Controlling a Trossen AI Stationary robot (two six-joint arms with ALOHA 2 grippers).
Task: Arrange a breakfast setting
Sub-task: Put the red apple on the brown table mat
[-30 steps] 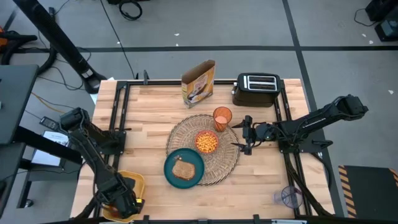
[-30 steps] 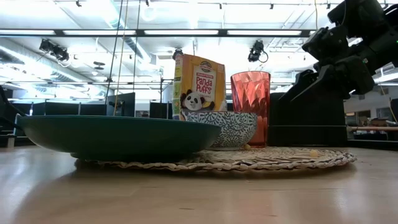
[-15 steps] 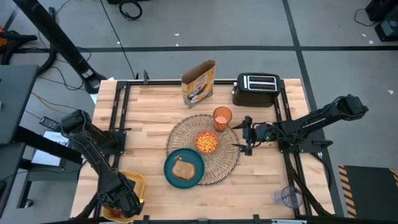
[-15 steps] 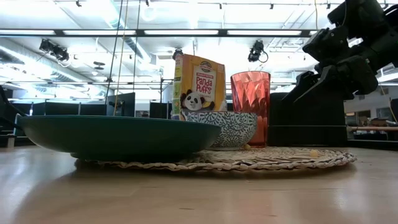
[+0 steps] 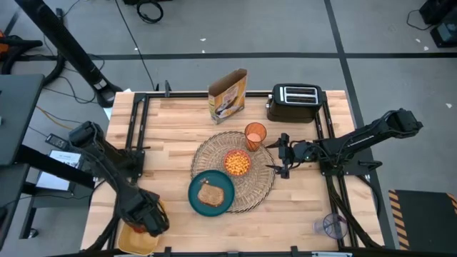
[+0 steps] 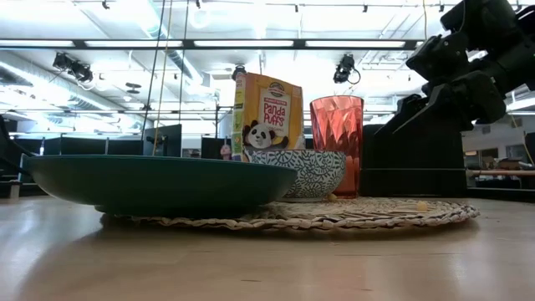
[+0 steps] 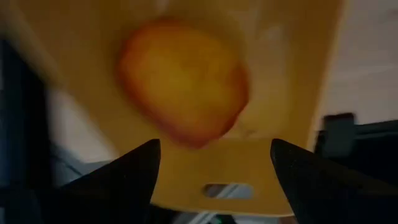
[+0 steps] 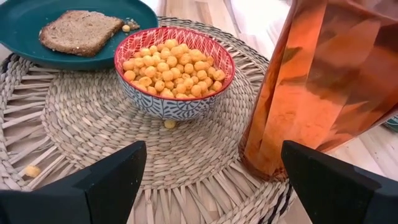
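The apple (image 7: 183,87) looks rounded and orange-yellow with a redder lower edge, blurred, lying in a yellow tray (image 7: 298,74). It sits just ahead of the left pincer (image 7: 214,171), between the lines of its two dark fingers (image 7: 134,174), which stand wide apart and touch nothing.

The left arm reaches along the bench (image 5: 171,121) edge, elbow bent, its wrist over the yellow tray (image 5: 136,239) at the near left corner.

The right pincer (image 5: 280,158) hangs just beside the straw placemat (image 5: 250,189), arm stretched in from the right, fingers spread and empty. Directly ahead of it stand the orange cup (image 8: 323,93) and the patterned bowl (image 8: 174,71) of cereal puffs. Farther ahead, the teal plate (image 8: 37,18) carries the toast (image 8: 78,31).
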